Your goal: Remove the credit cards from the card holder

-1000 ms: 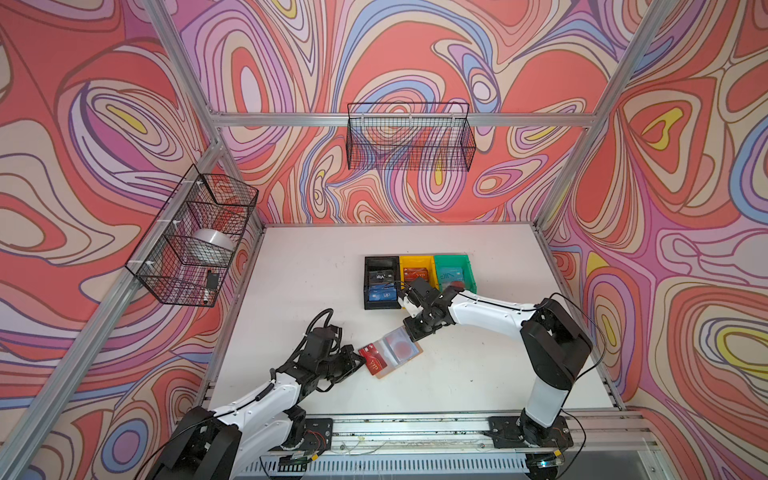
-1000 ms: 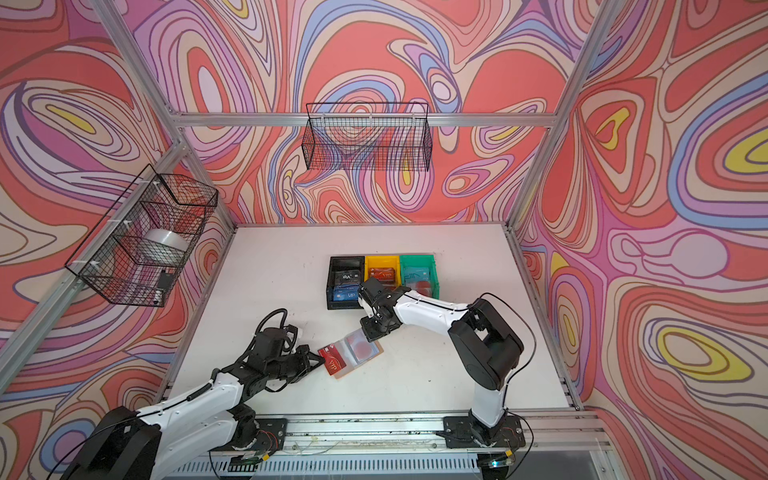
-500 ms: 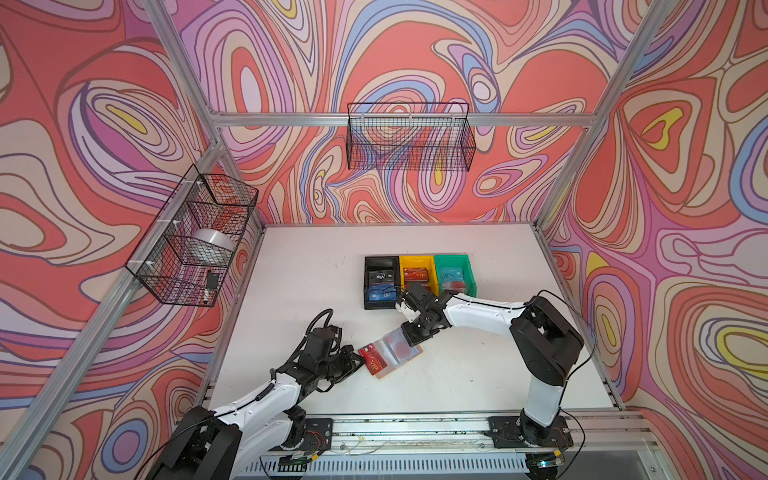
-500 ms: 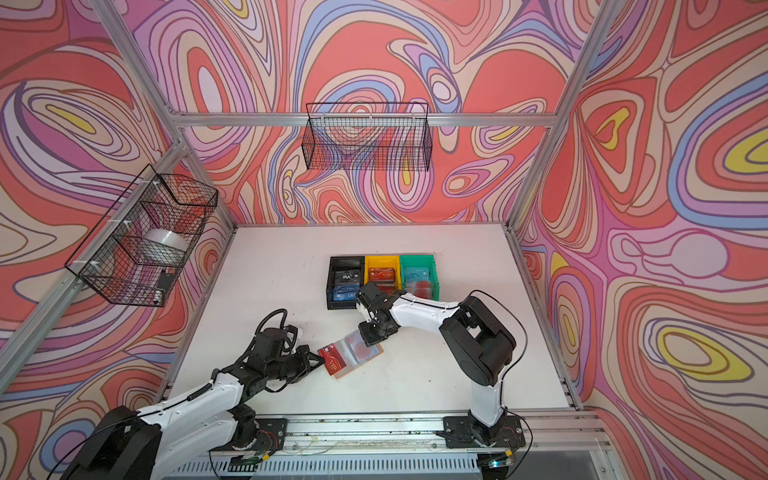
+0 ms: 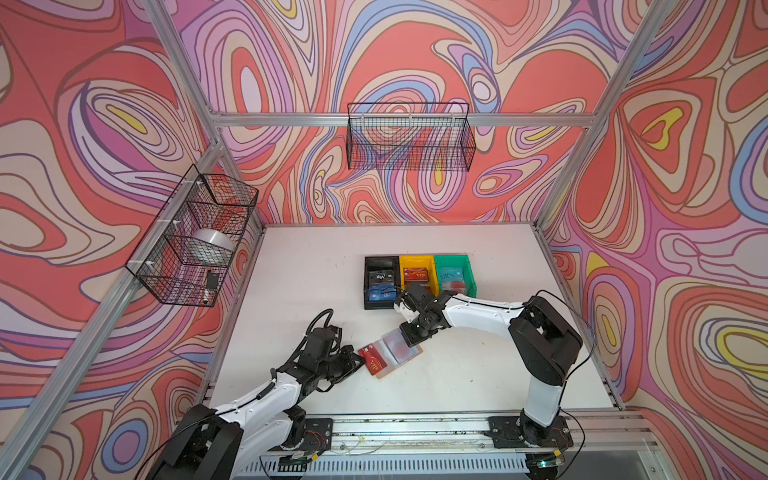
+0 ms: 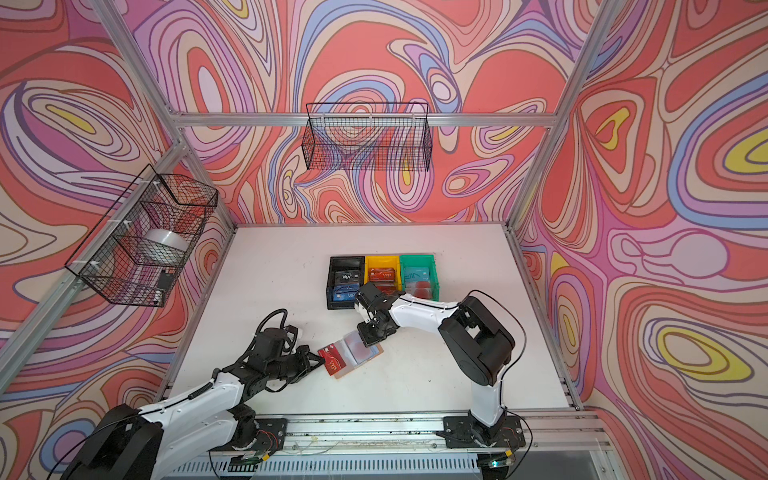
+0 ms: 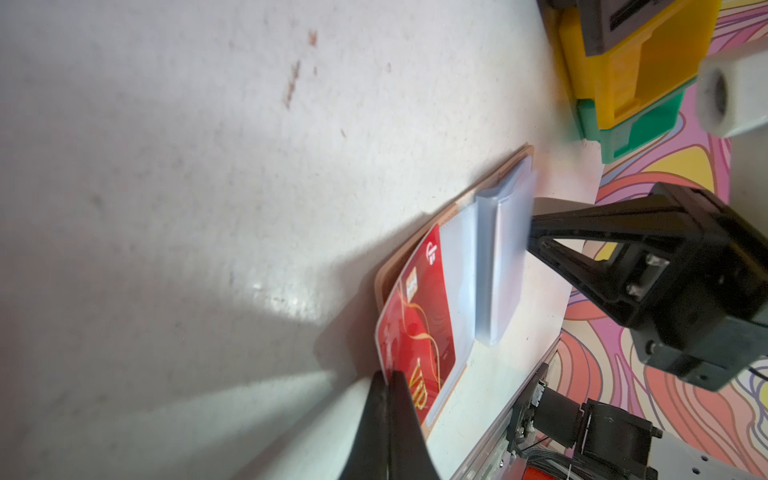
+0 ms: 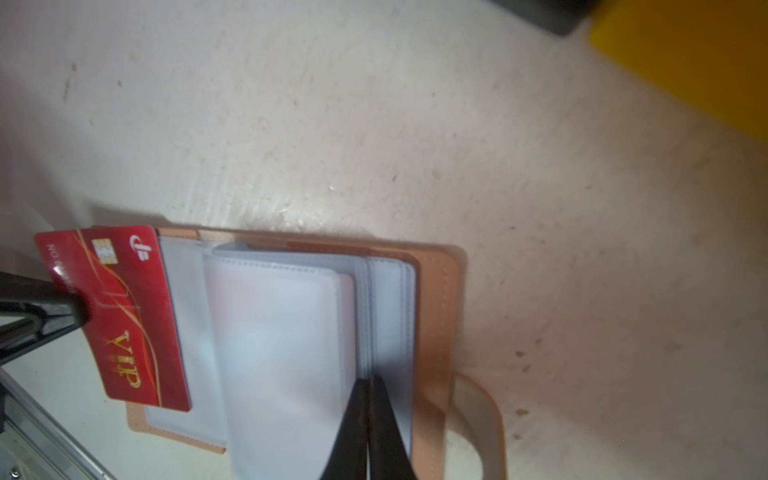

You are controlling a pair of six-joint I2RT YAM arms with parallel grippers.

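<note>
White table (image 5: 299, 274) — open card holder (image 5: 397, 355) flat near front; bin row (image 5: 415, 258) behind — black, yellow, green.

The credit card (image 8: 124, 316) is red with gold lettering, the card holder (image 8: 436, 291) tan, its sleeves (image 8: 282, 332) greyish.

The left arm is stretching low from the counter's front-left corner with the left claw (image 5: 362, 362) pinching shut, while the right arm is bending inward, the right claw (image 5: 410, 341) pointing down, closed.
</note>
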